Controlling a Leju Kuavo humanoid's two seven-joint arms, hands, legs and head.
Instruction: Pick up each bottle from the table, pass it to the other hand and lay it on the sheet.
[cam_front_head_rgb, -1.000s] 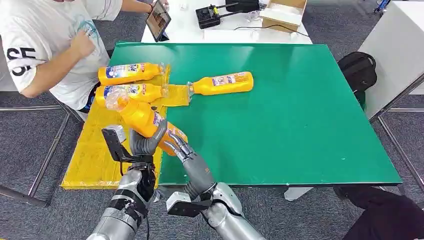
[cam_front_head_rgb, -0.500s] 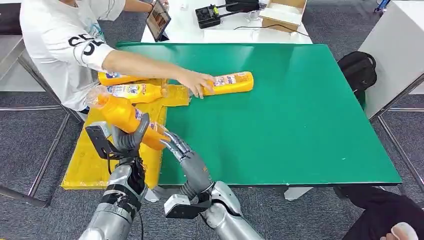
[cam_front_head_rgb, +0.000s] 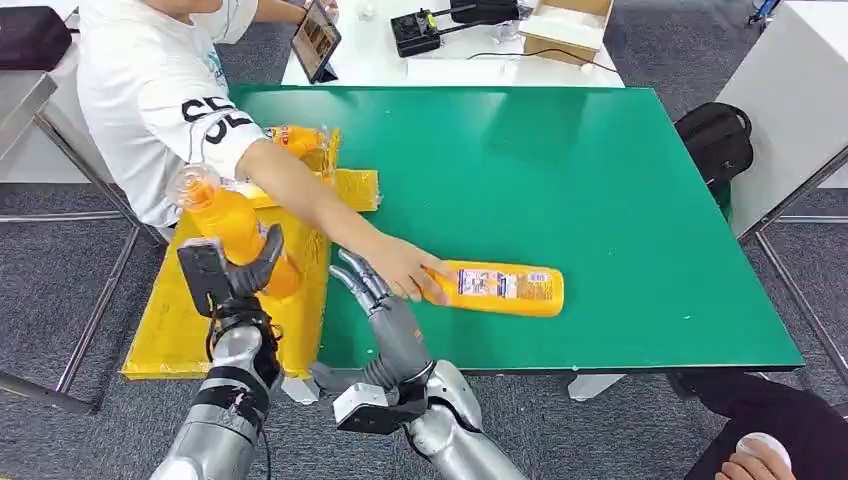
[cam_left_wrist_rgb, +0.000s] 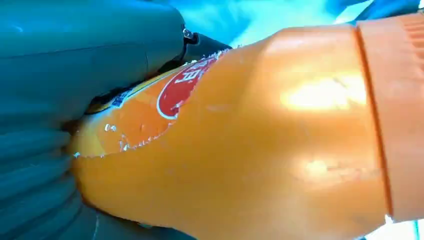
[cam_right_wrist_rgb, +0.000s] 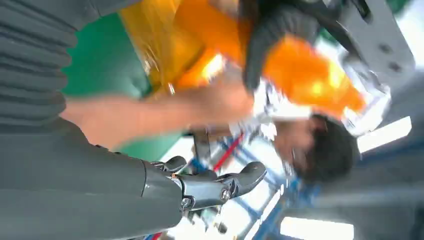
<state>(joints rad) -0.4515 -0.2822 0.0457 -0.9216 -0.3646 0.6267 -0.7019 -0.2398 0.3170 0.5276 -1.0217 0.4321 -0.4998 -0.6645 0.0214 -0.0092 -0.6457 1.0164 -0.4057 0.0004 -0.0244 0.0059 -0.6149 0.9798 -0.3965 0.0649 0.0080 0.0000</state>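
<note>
Your left robot hand grips the bottle mid-body, right robot hand spread and empty; expect a slick, rounded shell, so hold its waist firmly.

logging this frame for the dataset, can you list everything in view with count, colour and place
bottles: three plain to see, orange. One held in the left hand above the sheet, one lying on the green table near its front edge under a person's hand, one on the sheet's far end, partly behind the person's arm.
sheet: one, yellow, over the table's left edge.
table: one, green.
tablet: one, dark, propped on the white table behind.
box: one, brown cardboard, same white table.
bag: one, black, floor at right.
person: one, white shirt, far left, arm reaching to the lying bottle.
left hand: grips a bottle.
right hand: fingers apart, empty.
</note>
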